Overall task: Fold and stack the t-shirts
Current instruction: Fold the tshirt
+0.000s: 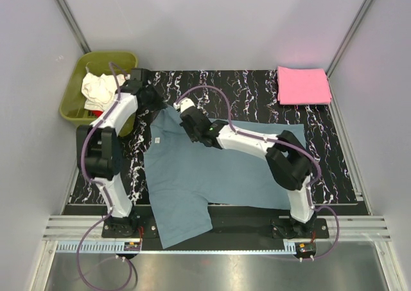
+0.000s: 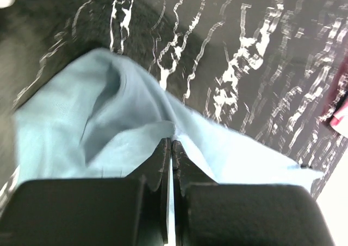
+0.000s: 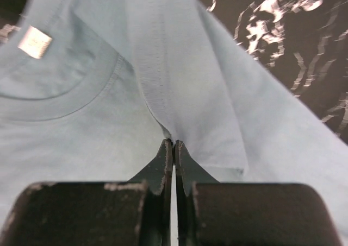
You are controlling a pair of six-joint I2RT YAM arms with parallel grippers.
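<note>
The blue-grey t-shirt [image 1: 192, 169] lies spread on the black marbled mat, a sleeve hanging over the near edge. My left gripper [image 1: 156, 105] is shut on a bunched fold of the shirt [image 2: 136, 126] at its far left corner. My right gripper [image 1: 185, 110] is shut on the shirt [image 3: 179, 94] by the collar, near the white label [image 3: 33, 41]. A folded pink t-shirt [image 1: 303, 85] lies at the back right. A cream-white t-shirt [image 1: 99, 88] sits crumpled in the olive-green tub [image 1: 76, 85]. A bit of red [image 1: 87, 113] shows in the tub.
The black marbled mat [image 1: 257, 92] covers the table. The olive-green tub stands off the mat's back left corner, close to my left arm. Grey walls close in on both sides. A metal rail [image 1: 218, 230] runs along the near edge.
</note>
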